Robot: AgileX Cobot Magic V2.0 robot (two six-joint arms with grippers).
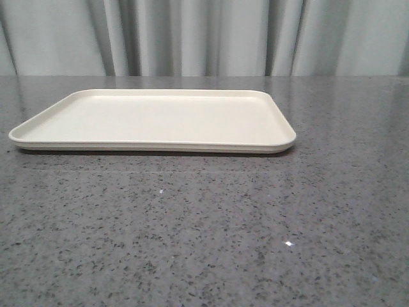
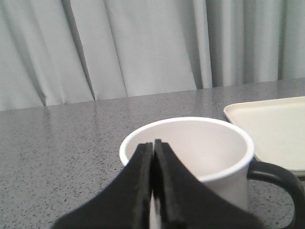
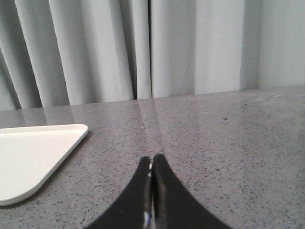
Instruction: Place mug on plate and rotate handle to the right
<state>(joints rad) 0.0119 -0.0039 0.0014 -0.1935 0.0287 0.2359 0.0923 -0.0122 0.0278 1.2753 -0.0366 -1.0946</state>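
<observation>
The cream-white plate (image 1: pixel 153 121) lies flat on the grey table in the front view. Its corner also shows in the left wrist view (image 2: pixel 271 129) and the right wrist view (image 3: pixel 33 157). The white mug (image 2: pixel 190 148) shows only in the left wrist view, upright on the table beside the plate, its black handle (image 2: pixel 281 183) towards the plate. My left gripper (image 2: pixel 153 143) is shut and empty, its tips just in front of the mug's near rim. My right gripper (image 3: pixel 152 160) is shut and empty over bare table. Neither gripper nor the mug shows in the front view. The smiley face is hidden.
The speckled grey table (image 1: pixel 204 230) stretches in front of the plate. A grey curtain (image 1: pixel 204 38) hangs behind the table's far edge.
</observation>
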